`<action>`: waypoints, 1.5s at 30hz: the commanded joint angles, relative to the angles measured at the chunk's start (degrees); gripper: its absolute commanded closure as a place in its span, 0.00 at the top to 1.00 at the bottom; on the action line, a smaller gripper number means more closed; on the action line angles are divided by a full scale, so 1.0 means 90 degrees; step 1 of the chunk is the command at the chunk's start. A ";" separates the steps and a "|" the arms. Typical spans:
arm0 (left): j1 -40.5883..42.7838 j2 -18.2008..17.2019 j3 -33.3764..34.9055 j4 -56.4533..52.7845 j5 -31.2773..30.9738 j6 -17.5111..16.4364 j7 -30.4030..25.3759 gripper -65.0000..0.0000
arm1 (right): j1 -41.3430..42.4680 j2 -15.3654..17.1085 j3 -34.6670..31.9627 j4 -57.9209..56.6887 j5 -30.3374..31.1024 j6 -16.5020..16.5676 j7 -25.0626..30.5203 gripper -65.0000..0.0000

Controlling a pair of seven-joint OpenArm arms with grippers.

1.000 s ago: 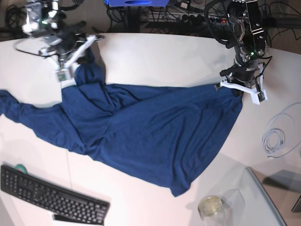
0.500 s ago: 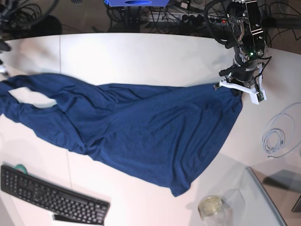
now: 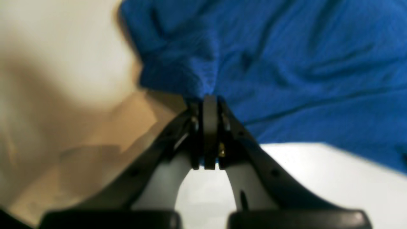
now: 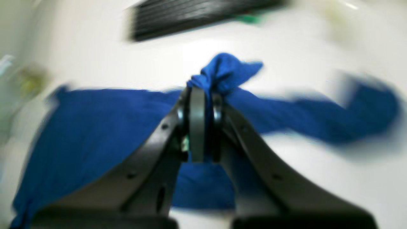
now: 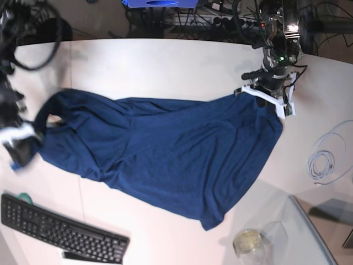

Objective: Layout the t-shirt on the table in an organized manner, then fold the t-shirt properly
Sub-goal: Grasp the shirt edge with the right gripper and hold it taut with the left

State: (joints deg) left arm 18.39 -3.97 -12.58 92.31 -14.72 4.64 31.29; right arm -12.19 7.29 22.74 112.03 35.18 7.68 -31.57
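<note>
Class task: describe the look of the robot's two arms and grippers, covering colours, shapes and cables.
Each gripper has two dark curved fingers tapering to flat tips: left gripper, right gripper. From the base view, the left arm is black with loose black cables, a small green light and white finger parts. The right arm is blurred there.

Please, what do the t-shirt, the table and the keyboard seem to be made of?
The t-shirt looks like soft knit cloth, matte dark blue: it wrinkles and bunches where pinched. The table seems a hard, smooth white board, perhaps laminate, with a faint sheen. The keyboard appears to be matte black plastic, judging by its moulded keys.
</note>
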 commanded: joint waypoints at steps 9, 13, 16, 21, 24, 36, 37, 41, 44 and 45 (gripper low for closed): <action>0.0042 0.0055 -0.0053 0.0151 0.0517 -0.0003 -0.0150 0.00 | 0.3088 -0.0248 -0.3743 -0.1825 0.0121 0.0050 -0.1312 0.30; 0.0042 0.0035 -0.0082 0.0141 0.0517 -0.0003 -0.0150 0.00 | 0.3400 -0.0317 -0.4759 -0.2001 0.0121 0.0060 -0.1772 0.60; 0.0042 0.0026 -0.0092 0.0141 0.0517 -0.0003 -0.0150 0.00 | 0.3195 -0.0131 -0.4554 -0.1942 0.0130 0.0050 -0.1654 0.50; 0.0100 0.0016 -0.0102 0.0141 0.0517 -0.0013 -0.0150 0.00 | 0.1837 -0.0278 -0.2434 -0.1962 0.0121 0.0040 -0.1674 0.53; 0.0120 0.0016 -0.0102 0.0151 0.0517 -0.0013 -0.0150 0.00 | 0.1193 -0.0649 -0.1213 -0.2333 0.0111 -0.0575 -0.1537 0.70; 0.0120 -0.0062 -0.0112 0.0161 0.0517 -0.0003 -0.0160 0.00 | 0.1388 -0.0190 -0.0617 -0.4491 0.0121 -0.1298 0.0172 0.57; 0.0130 -0.0092 -0.0112 0.0161 0.0478 -0.0003 -0.0160 0.00 | 0.1408 -0.0160 -0.0617 -0.4491 0.0121 -0.1298 0.0172 0.57; 0.0130 -0.0092 -0.0463 0.0151 0.0478 -0.0013 -0.0160 0.00 | 0.1476 -0.0151 -0.0617 -0.4501 0.0121 -0.1298 0.0172 0.57; 0.0130 -0.0101 -0.0766 0.0151 0.0468 -0.0023 -0.0160 0.00 | 0.1574 -0.0141 -0.0647 -0.4521 0.0121 -0.1288 0.0172 0.49; 0.0120 -0.0111 -0.0834 0.0151 0.0468 -0.0023 -0.0160 0.00 | 0.1593 -0.0141 -0.0647 -0.4521 0.0121 -0.1288 0.0172 0.41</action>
State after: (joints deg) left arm 19.66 -4.40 -19.97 92.62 -10.72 4.34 31.07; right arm 1.23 5.34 16.75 70.48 36.01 -4.51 -31.11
